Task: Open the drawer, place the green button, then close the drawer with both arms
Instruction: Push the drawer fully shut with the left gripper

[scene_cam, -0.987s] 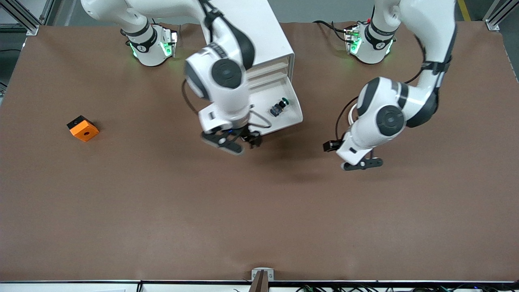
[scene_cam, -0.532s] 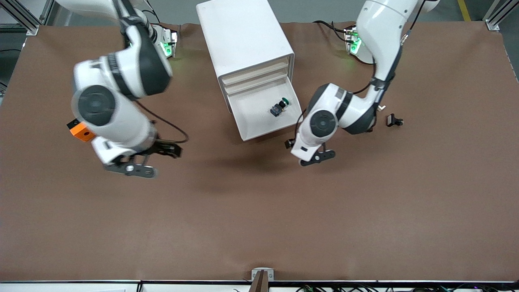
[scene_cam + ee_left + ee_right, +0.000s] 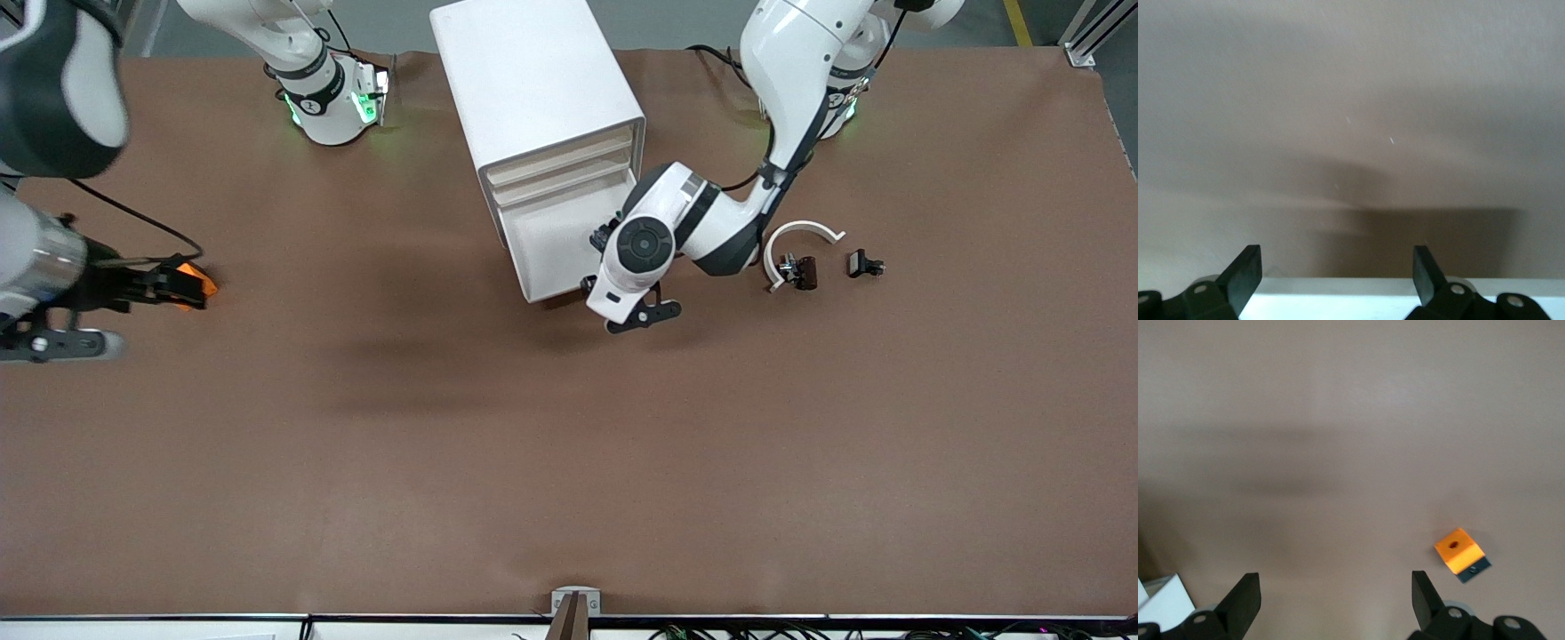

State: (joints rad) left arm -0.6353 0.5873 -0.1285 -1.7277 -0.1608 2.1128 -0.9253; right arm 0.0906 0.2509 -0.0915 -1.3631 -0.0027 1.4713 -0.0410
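The white cabinet (image 3: 542, 98) is standing on the brown surface (image 3: 569, 462), between the two arm bases. Its lowest drawer (image 3: 549, 253) is sticking out toward the front camera, and the two drawers above it are sitting pushed in. The left arm is reaching across the open drawer and covering one corner of it. The button (image 3: 604, 236) is lying in the drawer, but only a small dark bit of it is peeking out from under the arm, and its green cap is hidden. The left end effector (image 3: 642, 316) is hanging just past the drawer's front edge, with its fingers (image 3: 1245, 275) spread wide and nothing between them. The right end effector (image 3: 53, 342) is hanging at the right arm's end of the surface, partly cut off by the picture's edge, and its fingers (image 3: 1245, 600) are spread wide and empty too. The orange block (image 3: 196, 283) is mostly hidden by that arm in the front view, but the right wrist view is showing it whole (image 3: 1460, 553). A white arc piece (image 3: 800, 233) and a small black piece (image 3: 864, 264) are lying toward the left arm's end.
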